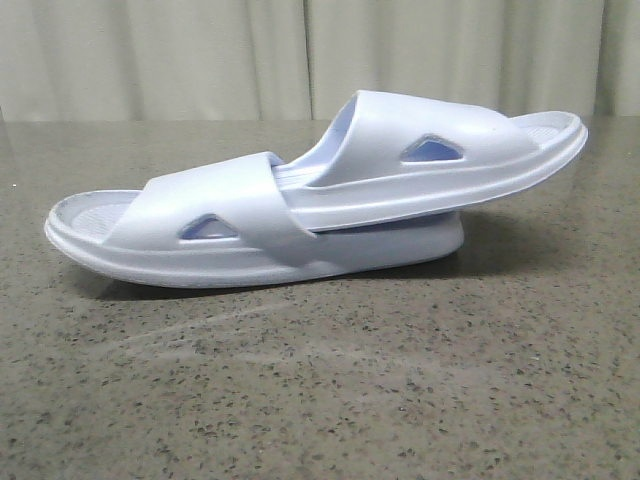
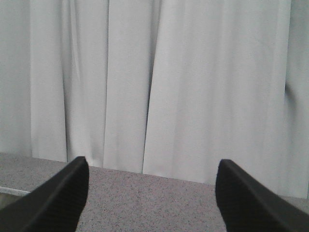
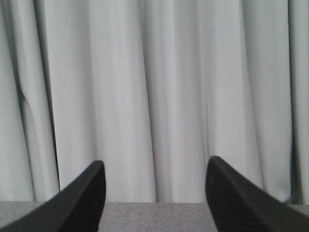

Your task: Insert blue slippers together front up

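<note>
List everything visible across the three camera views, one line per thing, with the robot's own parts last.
blue slippers: two, very pale blue-white, mid-table in the front view; one lies flat, the other is pushed under its strap and rests tilted on top, pointing right.
table: one, speckled grey-brown stone look, fills the lower part of every view.
curtain: one, off-white, pleated, hanging behind the table.
left gripper: one, black textured fingers, jaws spread apart, empty, facing the curtain.
right gripper: one, black textured fingers, jaws spread apart, empty, facing the curtain.
</note>
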